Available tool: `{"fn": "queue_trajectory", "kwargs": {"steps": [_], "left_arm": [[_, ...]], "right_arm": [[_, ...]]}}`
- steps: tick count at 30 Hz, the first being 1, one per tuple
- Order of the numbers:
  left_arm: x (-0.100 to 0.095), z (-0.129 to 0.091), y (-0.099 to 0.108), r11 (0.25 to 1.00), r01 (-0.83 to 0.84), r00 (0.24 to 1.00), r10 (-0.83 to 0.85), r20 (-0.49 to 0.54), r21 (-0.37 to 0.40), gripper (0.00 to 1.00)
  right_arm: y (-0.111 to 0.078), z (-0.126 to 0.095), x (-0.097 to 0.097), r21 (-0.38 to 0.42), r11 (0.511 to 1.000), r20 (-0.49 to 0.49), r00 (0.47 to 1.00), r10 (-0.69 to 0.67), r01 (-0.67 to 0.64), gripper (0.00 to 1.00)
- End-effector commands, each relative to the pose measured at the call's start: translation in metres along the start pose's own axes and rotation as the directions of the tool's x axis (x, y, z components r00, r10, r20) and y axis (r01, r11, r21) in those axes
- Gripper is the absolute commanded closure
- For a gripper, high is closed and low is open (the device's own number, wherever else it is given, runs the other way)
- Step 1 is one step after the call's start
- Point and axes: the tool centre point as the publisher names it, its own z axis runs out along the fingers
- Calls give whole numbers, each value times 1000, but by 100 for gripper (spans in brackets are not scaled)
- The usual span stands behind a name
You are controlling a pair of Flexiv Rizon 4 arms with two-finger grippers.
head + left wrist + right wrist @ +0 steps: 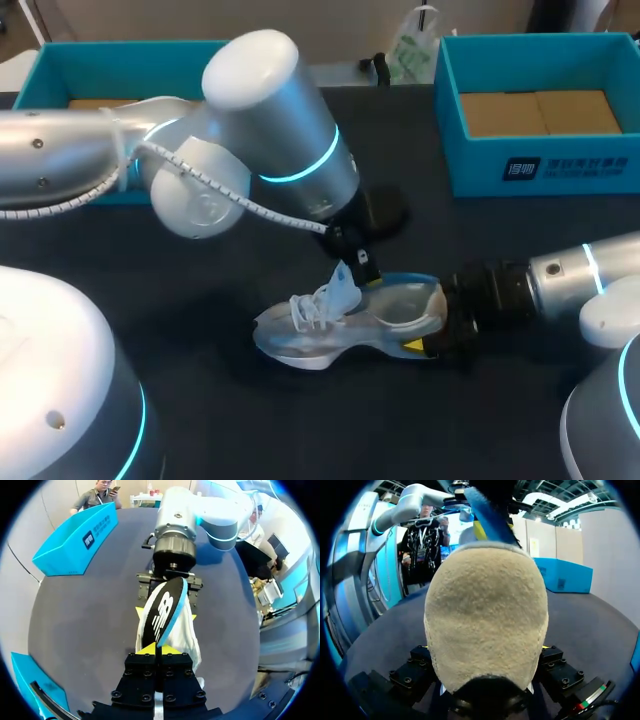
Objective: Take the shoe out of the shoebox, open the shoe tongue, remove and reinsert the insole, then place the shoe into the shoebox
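Dark tabletop [200,300], with a blue shoebox [540,165] at 1 o'clock and a second blue box [50,70] at 11 o'clock. A pale shoe [330,335] sits outside both, just toward 6 o'clock from centre, its toe pointing to 9 o'clock. The right hand [435,325], reaching in from 3 o'clock, is clamped on the shoe's heel. The left hand [156,649], closed tight, pinches the black, blue-edged insole [162,607] above the shoe's opening.

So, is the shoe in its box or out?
Out. The shoe lies on the table, clear of the left box and the right box.
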Motion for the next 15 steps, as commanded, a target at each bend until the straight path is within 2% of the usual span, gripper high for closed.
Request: {"fn": "queue_trajectory", "kwargs": {"steps": [1, 6, 11, 12, 13, 14, 15], "left_arm": [[7, 9, -20, 1000, 12, 999, -11, 39, -20, 100], [10, 20, -32, 999, 15, 998, -13, 60, -41, 100], [18, 22, -32, 998, -13, 998, 17, 64, -62, 100], [19, 21, -32, 998, -14, 998, 18, 65, -63, 85], [19, 19, -31, 998, -17, 998, 21, 64, -65, 65], [20, 18, -31, 998, -18, 998, 22, 64, -65, 55], [20, 16, -30, 998, -20, 998, 24, 66, -65, 49]], "right_arm": [[2, 0, 1, 4, 1000, 1, 1000, 0, 0, 100], [2, 0, 1, 4, 1000, 1, 1000, 0, 0, 100], [2, 0, 1, 4, 1000, 1, 1000, 0, 0, 100], [2, 0, 1, 4, 1000, 1, 1000, 0, 0, 100], [2, 0, 1, 4, 1000, 1, 1000, 0, 0, 100], [2, 0, 1, 4, 1000, 1, 1000, 0, 0, 100], [2, 0, 1, 4, 1000, 1, 1000, 0, 0, 100]]}}
